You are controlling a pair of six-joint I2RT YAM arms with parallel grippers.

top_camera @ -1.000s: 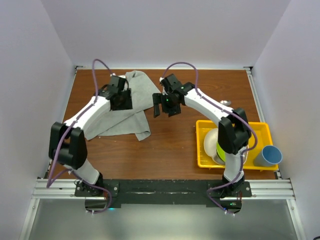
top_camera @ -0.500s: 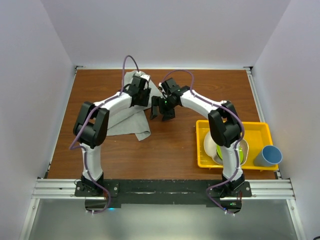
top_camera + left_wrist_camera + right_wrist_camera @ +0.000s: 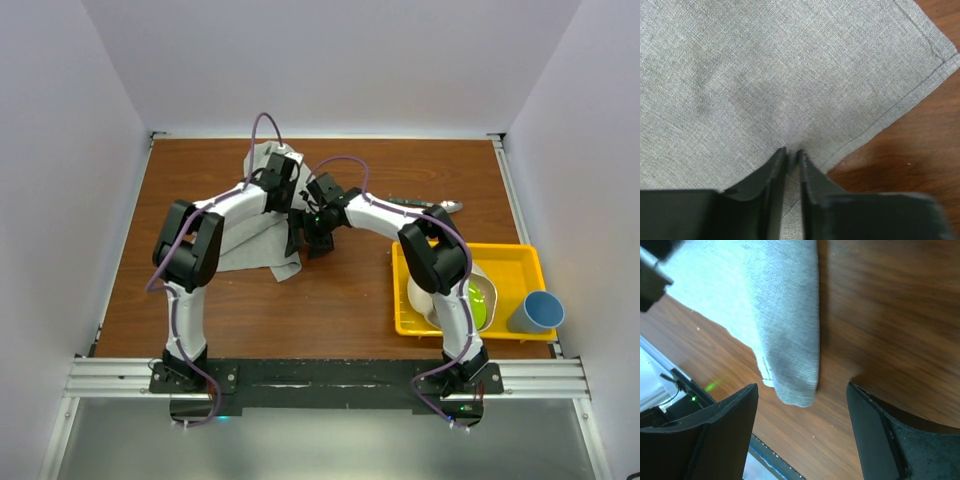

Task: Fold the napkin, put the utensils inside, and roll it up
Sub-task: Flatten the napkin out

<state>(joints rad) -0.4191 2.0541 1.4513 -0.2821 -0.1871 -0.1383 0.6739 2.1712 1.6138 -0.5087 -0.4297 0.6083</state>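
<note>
One end effector (image 3: pixel 791 151) tight on napkin (image 3: pixel 790 75)

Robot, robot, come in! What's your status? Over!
Left tool pinched shut on napkin. Right tool open, straddling a folded napkin corner. Spoon lying apart, not wrapped yet. Nothing in the way.

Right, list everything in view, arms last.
napkin: one, grey, far left-centre of the table
spoon: one, silver, on the table beyond the tray
tray: one, yellow, near right
bowl: one, white, in the tray
green item: one, lime, in the tray; unclear what
cup: one, blue, in the tray, at its right end
table: one, brown wood
left gripper: black, pinching the napkin
right gripper: black, open, straddling the napkin's folded end
</note>
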